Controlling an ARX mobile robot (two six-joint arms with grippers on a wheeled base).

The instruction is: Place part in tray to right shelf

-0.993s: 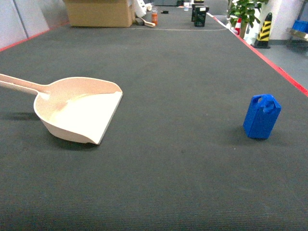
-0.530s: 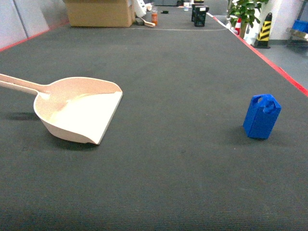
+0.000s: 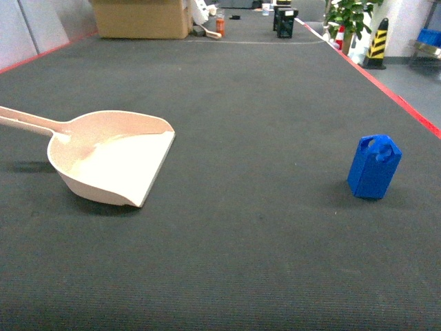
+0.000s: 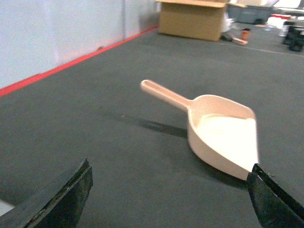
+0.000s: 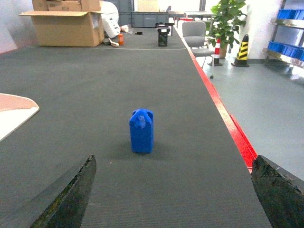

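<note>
Beige tray (image 3: 114, 162) handle cut off

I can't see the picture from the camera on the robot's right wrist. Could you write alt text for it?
A small blue part stands upright on dark carpet, centred between the open right gripper's two dark fingers at the bottom corners. A red floor line runs on the right; a cardboard box sits far back left.

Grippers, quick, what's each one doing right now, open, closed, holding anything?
Left gripper: open, holding nothing; the scoop lies ahead.
Right gripper: open, holding nothing; the blue block stands ahead.
</note>
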